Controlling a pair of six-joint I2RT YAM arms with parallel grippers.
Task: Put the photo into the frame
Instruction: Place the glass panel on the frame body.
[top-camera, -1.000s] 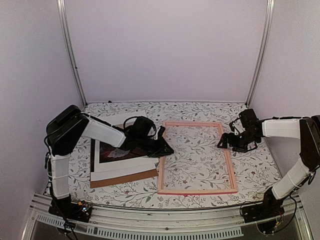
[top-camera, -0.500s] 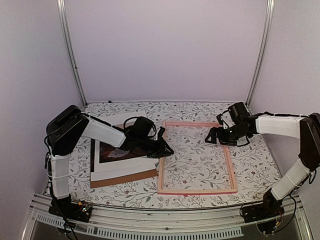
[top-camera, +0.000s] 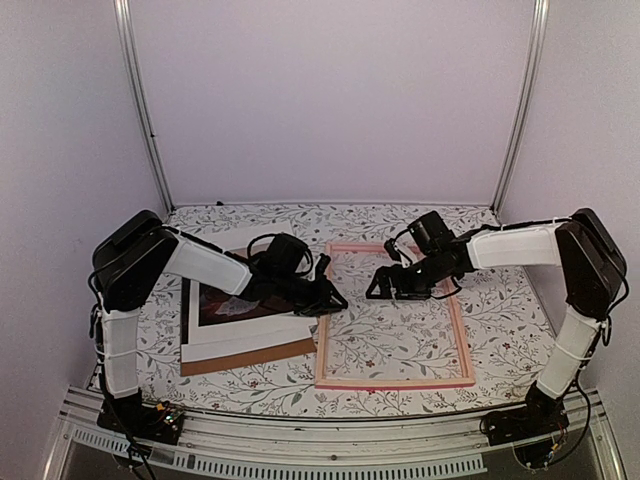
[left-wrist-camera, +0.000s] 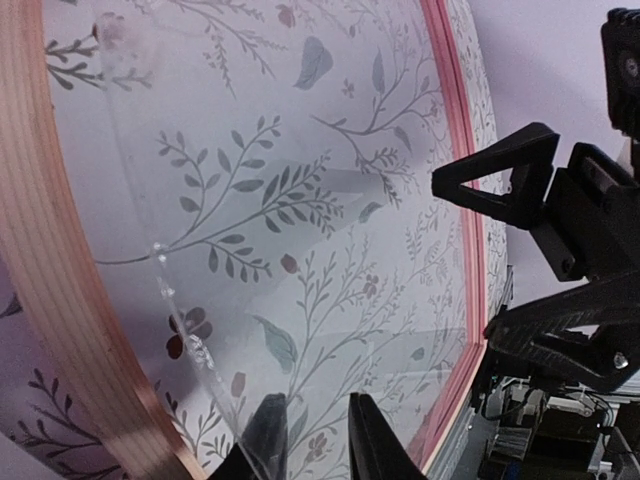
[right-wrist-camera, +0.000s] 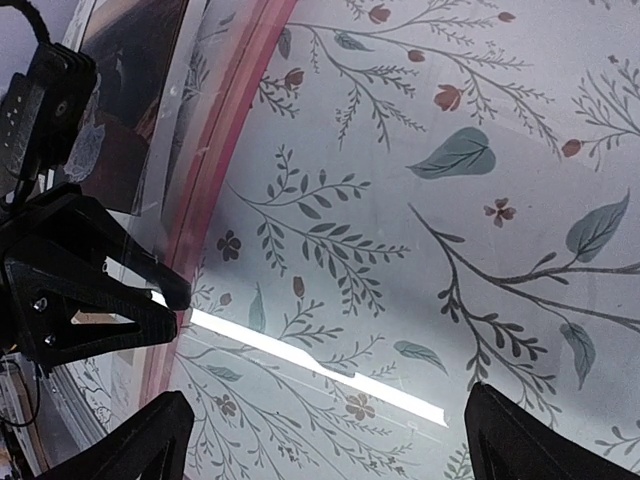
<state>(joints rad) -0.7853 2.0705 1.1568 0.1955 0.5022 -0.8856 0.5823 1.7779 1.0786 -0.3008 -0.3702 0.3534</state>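
In the top view the right end effector (top-camera: 384, 287) has swung off the right rail of the frame (top-camera: 392, 382) and leftward across its opening. It now hangs over the upper middle of the opening and faces the left end effector (top-camera: 330, 297), which has barely shifted from its place at the left rail. The right one is spread fully wide with nothing in it. The left wrist view shows the left fingers (left-wrist-camera: 372, 445) only narrowly parted, with the edge of a clear pane (left-wrist-camera: 190, 340) running down to them. Whether they pinch that edge or merely flank it cannot be told. The frame lies flat right of centre, and the leaf pattern of the worktop (top-camera: 510, 320) shows through its opening. The photo (top-camera: 222, 300) has not moved: it lies at the left of the view, partly under the left arm, on top of a white card (top-camera: 250, 335) and a brown board (top-camera: 250, 357). The loading itself therefore looks not yet begun, and the right arm's approach seems meant to help with the pane.
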